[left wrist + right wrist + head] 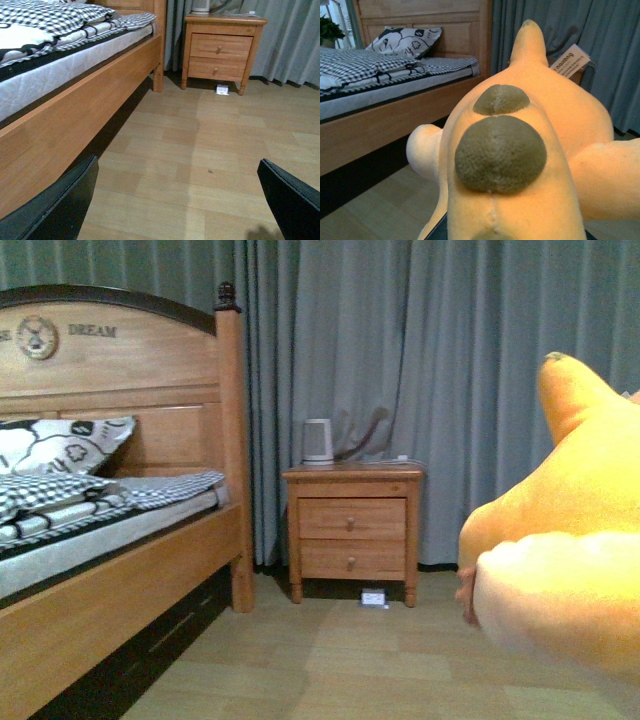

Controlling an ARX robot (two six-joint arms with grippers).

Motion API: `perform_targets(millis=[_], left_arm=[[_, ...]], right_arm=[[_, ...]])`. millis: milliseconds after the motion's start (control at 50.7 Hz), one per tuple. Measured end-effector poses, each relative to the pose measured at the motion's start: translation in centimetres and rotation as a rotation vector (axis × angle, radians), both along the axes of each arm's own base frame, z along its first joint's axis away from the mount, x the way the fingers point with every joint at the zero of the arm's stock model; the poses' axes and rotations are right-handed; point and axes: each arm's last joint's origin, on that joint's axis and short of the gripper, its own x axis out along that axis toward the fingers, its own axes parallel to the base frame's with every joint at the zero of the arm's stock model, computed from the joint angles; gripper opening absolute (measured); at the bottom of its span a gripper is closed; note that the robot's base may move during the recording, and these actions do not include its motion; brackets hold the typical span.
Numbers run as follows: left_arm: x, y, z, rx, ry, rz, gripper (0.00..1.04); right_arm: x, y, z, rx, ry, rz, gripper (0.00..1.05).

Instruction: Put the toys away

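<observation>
A: Starting big, what's where?
B: Light-wood bed with checked bedding (pixel 120 620) on the left, then a two-drawer wooden nightstand (pixel 352 520) against the grey curtain (pixel 470 370). The soft orange-yellow plush animal (pixel 520 150) is up off the floor, at the right arm.
A: End effectors?
B: Left end effector (pixel 177 165) is spread wide and empty. The right one is holding the plush.

- Bare floor (pixel 200 150) is left open alongside the bed (pixel 75 115).
- At the bed's head, passage is stopped by a nightstand (pixel 352 525) and curtains (pixel 450 360).
- Away from the bed, the front view is filled by the plush toy (pixel 560 570).
</observation>
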Motion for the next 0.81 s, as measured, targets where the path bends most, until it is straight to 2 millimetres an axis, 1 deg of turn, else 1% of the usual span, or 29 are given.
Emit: perform_targets(millis=[808], left_arm=[[0.00, 0.01, 0.00, 0.000, 0.000, 0.004, 0.99]], right_arm=[[0.01, 0.05, 0.00, -0.001, 0.001, 0.011, 0.17]])
